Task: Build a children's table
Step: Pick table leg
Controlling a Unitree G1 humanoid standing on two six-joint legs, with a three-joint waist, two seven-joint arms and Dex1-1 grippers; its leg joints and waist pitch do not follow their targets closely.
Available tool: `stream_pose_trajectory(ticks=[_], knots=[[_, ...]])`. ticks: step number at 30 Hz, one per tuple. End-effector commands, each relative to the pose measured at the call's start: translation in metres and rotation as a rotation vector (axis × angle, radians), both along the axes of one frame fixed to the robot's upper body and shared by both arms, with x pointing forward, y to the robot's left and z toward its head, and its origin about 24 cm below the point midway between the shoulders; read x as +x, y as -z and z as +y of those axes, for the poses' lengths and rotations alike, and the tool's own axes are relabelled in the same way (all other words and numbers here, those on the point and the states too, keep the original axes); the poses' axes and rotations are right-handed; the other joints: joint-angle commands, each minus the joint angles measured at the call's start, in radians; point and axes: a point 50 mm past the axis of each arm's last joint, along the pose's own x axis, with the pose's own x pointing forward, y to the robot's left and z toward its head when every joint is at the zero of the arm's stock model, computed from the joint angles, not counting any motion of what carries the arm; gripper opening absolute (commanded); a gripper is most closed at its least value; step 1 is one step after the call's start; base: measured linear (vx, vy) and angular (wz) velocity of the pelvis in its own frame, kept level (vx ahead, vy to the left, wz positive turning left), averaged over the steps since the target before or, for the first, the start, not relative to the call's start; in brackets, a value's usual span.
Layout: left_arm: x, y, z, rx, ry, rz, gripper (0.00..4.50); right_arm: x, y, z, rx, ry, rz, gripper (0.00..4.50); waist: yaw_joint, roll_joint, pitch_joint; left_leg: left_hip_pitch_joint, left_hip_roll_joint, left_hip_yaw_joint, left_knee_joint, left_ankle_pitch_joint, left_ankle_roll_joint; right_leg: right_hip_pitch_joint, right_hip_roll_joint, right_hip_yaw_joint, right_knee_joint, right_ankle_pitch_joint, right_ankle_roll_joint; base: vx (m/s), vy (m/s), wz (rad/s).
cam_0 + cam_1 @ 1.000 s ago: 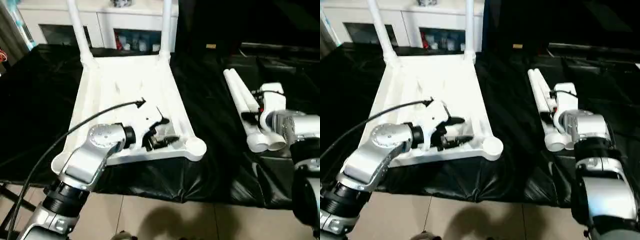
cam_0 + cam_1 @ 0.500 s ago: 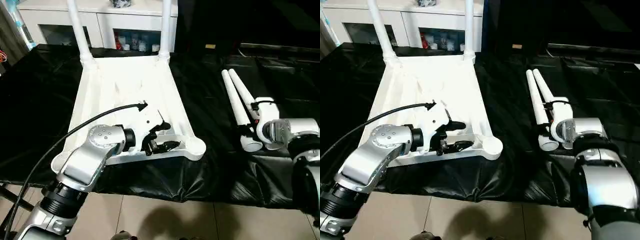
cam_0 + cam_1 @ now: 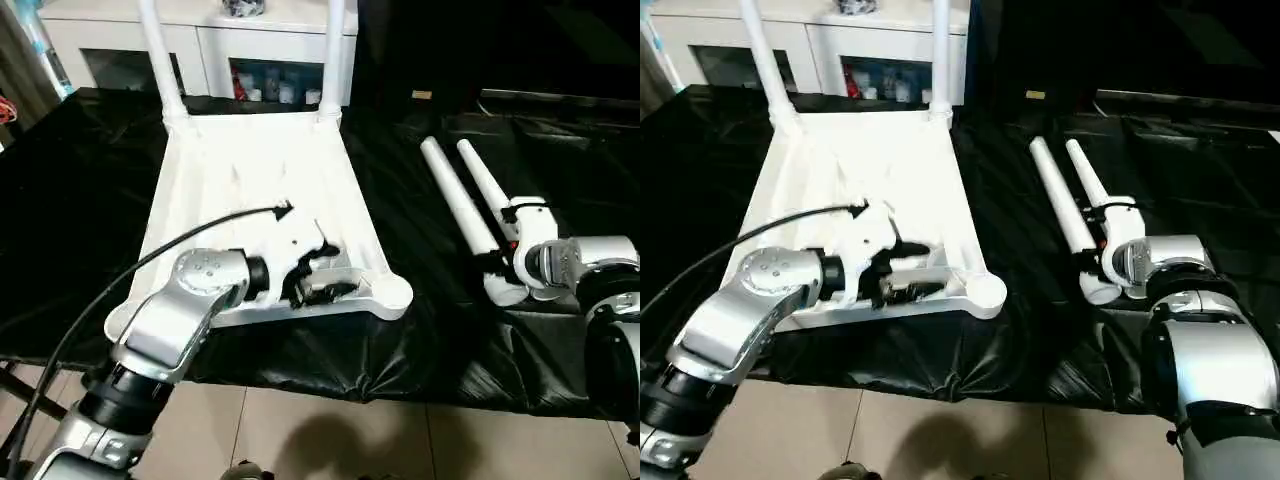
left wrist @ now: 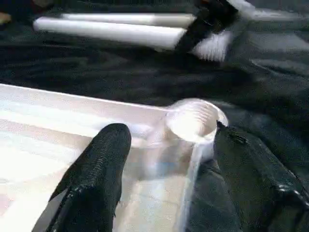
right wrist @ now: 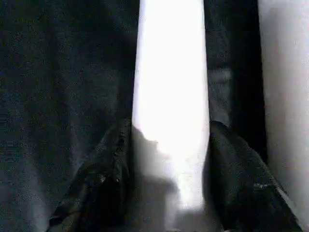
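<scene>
The children's table top [image 3: 250,190] lies upside down on the black cloth, with two white legs [image 3: 155,50] [image 3: 335,50] standing in its far corner sockets. My left gripper [image 3: 322,275] is open over the near right rim. One finger [image 4: 96,179] is inside the top and the other outside, beside the empty corner socket [image 4: 195,118]. Two loose legs [image 3: 455,200] [image 3: 485,180] lie on the cloth to the right. My right gripper [image 5: 169,159] is at their thick ends, its fingers [image 5: 111,179] pressed against both sides of one leg [image 5: 171,72].
A white glass-doored cabinet [image 3: 220,40] stands behind the work surface. The black cloth [image 3: 80,200] hangs over the near edge above the tiled floor [image 3: 330,430]. A black cable [image 3: 200,235] arcs from my left arm over the table top.
My right gripper's fingers have narrowed onto a loose leg. The two loose legs have spread apart, the left one's thin end swinging left. My left gripper has stayed at the near right rim.
</scene>
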Motion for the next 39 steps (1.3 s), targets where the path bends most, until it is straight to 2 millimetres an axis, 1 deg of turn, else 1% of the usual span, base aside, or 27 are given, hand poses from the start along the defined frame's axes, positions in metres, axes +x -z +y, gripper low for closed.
stream_pose_trajectory(ticks=[1,2,3,4,5,6,7,8,9,10,11,12,13,14,15,16,17,18,20,23,28,30,31,35,36,37,39], knots=[[0.01,-0.008,0.002,-0.03,-0.076,-0.034,3.56,0.01,-0.016,0.005,0.088,-0.008,-0.105,1.93,0.007,-0.009,-0.077,0.006,0.068,-0.034,-0.055,-0.112,0.054,0.06,-0.108,0.068,-0.074,-0.297,-0.145,0.0,0.0,0.0],[0.019,-0.01,0.001,-0.078,-0.161,-0.021,3.56,0.012,-0.02,0.012,0.18,-0.024,-0.148,1.93,0.009,-0.006,-0.079,0.007,0.068,-0.035,-0.054,-0.112,0.058,0.061,-0.107,0.068,-0.074,-0.286,-0.145,0.0,0.0,0.0],[0.019,-0.01,0.001,-0.078,-0.161,-0.021,3.59,0.012,-0.02,0.012,0.18,-0.024,-0.148,1.93,0.008,-0.011,-0.078,0.006,0.066,-0.032,-0.053,-0.113,0.066,0.06,-0.103,0.066,-0.078,-0.278,-0.146,0.0,0.0,0.0],[0.028,-0.013,-0.002,-0.132,-0.232,-0.021,3.87,0.014,-0.026,0.02,0.304,-0.057,-0.222,1.93,0.01,-0.004,-0.079,0.005,0.066,-0.034,-0.053,-0.114,0.07,0.062,-0.103,0.065,-0.077,-0.28,-0.145,0.0,0.0,0.0],[0.03,-0.014,-0.003,-0.145,-0.246,-0.021,3.97,0.014,-0.027,0.022,0.329,-0.065,-0.242,1.93,0.01,-0.008,-0.079,0.005,0.064,-0.03,-0.051,-0.119,0.077,0.061,-0.1,0.065,-0.082,-0.281,-0.136,0.0,0.0,0.0],[0.032,-0.015,-0.004,-0.16,-0.261,-0.022,3.97,0.015,-0.029,0.024,0.357,-0.075,-0.265,1.93,0.011,-0.004,-0.081,0.004,0.069,-0.036,-0.054,-0.111,0.079,0.064,-0.102,0.063,-0.077,-0.269,-0.135,0.0,0.0,0.0],[0.037,-0.017,-0.006,-0.195,-0.305,-0.015,4.0,0.015,-0.032,0.03,0.421,-0.104,-0.313,1.93,0.013,0.0,-0.083,0.007,0.071,-0.037,-0.053,-0.111,0.082,0.061,-0.104,0.062,-0.078,-0.258,-0.142,0.0,0.0,0.0],[0.038,-0.017,-0.006,-0.198,-0.31,-0.014,4.02,0.015,-0.032,0.03,0.426,-0.107,-0.317,1.93,0.013,-0.003,-0.083,0.006,0.069,-0.036,-0.052,-0.108,0.086,0.061,-0.102,0.062,-0.077,-0.252,-0.143,0.0,0.0,0.0],[0.044,-0.019,-0.011,-0.243,-0.365,0.022,4.11,0.012,-0.035,0.04,0.494,-0.174,-0.381,1.93,0.018,0.012,-0.084,0.004,0.068,-0.038,-0.051,-0.102,0.089,0.063,-0.104,0.062,-0.075,-0.245,-0.149,0.0,0.0,0.0],[0.044,-0.02,-0.011,-0.247,-0.368,0.024,4.28,0.012,-0.035,0.041,0.498,-0.179,-0.386,1.93,0.023,0.005,-0.086,0.008,0.07,-0.037,-0.05,-0.102,0.093,0.062,-0.103,0.063,-0.077,-0.237,-0.136,0.0,0.0,0.0],[0.048,-0.022,-0.013,-0.284,-0.402,0.044,4.37,0.009,-0.037,0.047,0.531,-0.223,-0.424,1.93,0.024,0.009,-0.088,0.006,0.071,-0.04,-0.051,-0.095,0.097,0.064,-0.104,0.061,-0.075,-0.227,-0.144,0.0,0.0,0.0],[0.051,-0.024,-0.017,-0.334,-0.424,0.077,4.4,0.004,-0.037,0.055,0.557,-0.284,-0.465,1.93,0.026,0.007,-0.087,0.007,0.071,-0.04,-0.051,-0.099,0.099,0.062,-0.105,0.059,-0.079,-0.238,-0.139,0.0,0.0,0.0],[0.056,-0.028,-0.022,-0.399,-0.452,0.116,4.42,-0.005,-0.037,0.066,0.598,-0.368,-0.516,1.92,0.036,0.011,-0.089,0.01,0.07,-0.038,-0.049,-0.095,0.104,0.062,-0.106,0.06,-0.083,-0.236,-0.125,0.0,0.0,0.0],[0.058,-0.03,-0.025,-0.426,-0.455,0.137,4.46,-0.01,-0.036,0.07,0.622,-0.399,-0.523,1.92,0.036,0.007,-0.088,0.008,0.073,-0.041,-0.051,-0.094,0.109,0.062,-0.105,0.061,-0.082,-0.232,-0.122,0.0,0.0,0.0],[0.058,-0.03,-0.025,-0.428,-0.454,0.14,4.49,-0.01,-0.036,0.07,0.624,-0.402,-0.523,1.91,0.044,0.007,-0.091,0.01,0.076,-0.044,-0.052,-0.087,0.113,0.061,-0.109,0.058,-0.08,-0.231,-0.126,0.0,0.0,0.0],[0.059,-0.031,-0.032,-0.475,-0.43,0.197,4.5,-0.017,-0.033,0.076,0.668,-0.452,-0.528,1.91,0.047,0.004,-0.09,0.009,0.074,-0.042,-0.052,-0.087,0.111,0.061,-0.111,0.058,-0.083,-0.247,-0.131,0.0,0.0,0.0],[0.059,-0.031,-0.032,-0.475,-0.43,0.197,4.5,-0.017,-0.033,0.076,0.668,-0.452,-0.528,1.91,0.049,0.004,-0.088,0.009,0.072,-0.041,-0.052,-0.087,0.11,0.06,-0.11,0.06,-0.086,-0.258,-0.128,0.0,0.0,0.0],[0.058,-0.033,-0.038,-0.518,-0.404,0.242,4.5,-0.023,-0.033,0.082,0.696,-0.491,-0.534,1.91,0.051,0.003,-0.086,0.007,0.072,-0.042,-0.053,-0.087,0.105,0.062,-0.111,0.06,-0.087,-0.277,-0.125,0.0,0.0,0.0],[0.055,-0.034,-0.048,-0.542,-0.346,0.302,4.5,-0.031,-0.035,0.088,0.728,-0.532,-0.543,1.91,0.053,0.003,-0.086,0.008,0.071,-0.042,-0.054,-0.088,0.105,0.061,-0.11,0.061,-0.089,-0.29,-0.11,0.0,0.0,0.0],[0.052,-0.039,-0.058,-0.608,-0.284,0.381,4.5,-0.038,-0.036,0.095,0.732,-0.573,-0.541,1.91,0.055,0.004,-0.085,0.009,0.072,-0.043,-0.056,-0.092,0.094,0.06,-0.113,0.061,-0.094,-0.317,-0.102,0.0,0.0,0.0],[0.05,-0.044,-0.064,-0.687,-0.231,0.461,4.5,-0.044,-0.037,0.102,0.722,-0.614,-0.533,1.91,0.055,-0.001,-0.083,0.008,0.069,-0.044,-0.057,-0.097,0.088,0.06,-0.113,0.06,-0.099,-0.348,-0.081,0.0,0.0,0.0],[0.05,-0.046,-0.063,-0.702,-0.231,0.465,4.5,-0.046,-0.038,0.104,0.717,-0.622,-0.529,1.91,0.055,0.0,-0.082,0.009,0.069,-0.044,-0.058,-0.099,0.088,0.06,-0.114,0.06,-0.101,-0.356,-0.077,0.0,0.0,0.0],[0.05,-0.047,-0.063,-0.717,-0.228,0.469,4.14,-0.047,-0.038,0.104,0.71,-0.624,-0.525,1.91,0.052,-0.005,-0.081,0.006,0.067,-0.044,-0.059,-0.095,0.089,0.061,-0.112,0.06,-0.102,-0.361,-0.061,0.0,0.0,0.0],[0.051,-0.049,-0.06,-0.724,-0.241,0.465,4.0,-0.047,-0.038,0.106,0.678,-0.63,-0.524,1.91,0.051,-0.001,-0.082,0.007,0.067,-0.044,-0.059,-0.094,0.087,0.059,-0.112,0.059,-0.105,-0.373,-0.048,0.0,0.0,0.0],[0.051,-0.049,-0.06,-0.723,-0.246,0.463,3.76,-0.047,-0.038,0.106,0.675,-0.63,-0.524,1.91,0.052,0.0,-0.083,0.008,0.069,-0.045,-0.06,-0.092,0.085,0.059,-0.112,0.059,-0.104,-0.368,-0.049,0.0,0.0,0.0],[0.056,-0.047,-0.056,-0.702,-0.329,0.446,3.7,-0.045,-0.039,0.11,0.617,-0.619,-0.533,1.91,0.048,-0.011,-0.082,0.007,0.072,-0.045,-0.061,-0.091,0.085,0.058,-0.11,0.059,-0.103,-0.35,-0.05,0.0,0.0,0.0],[0.059,-0.045,-0.054,-0.691,-0.383,0.441,3.6,-0.043,-0.04,0.113,0.575,-0.603,-0.545,1.91,0.047,-0.005,-0.083,0.007,0.073,-0.047,-0.061,-0.082,0.08,0.056,-0.112,0.06,-0.098,-0.336,-0.051,0.0,0.0,0.0]])
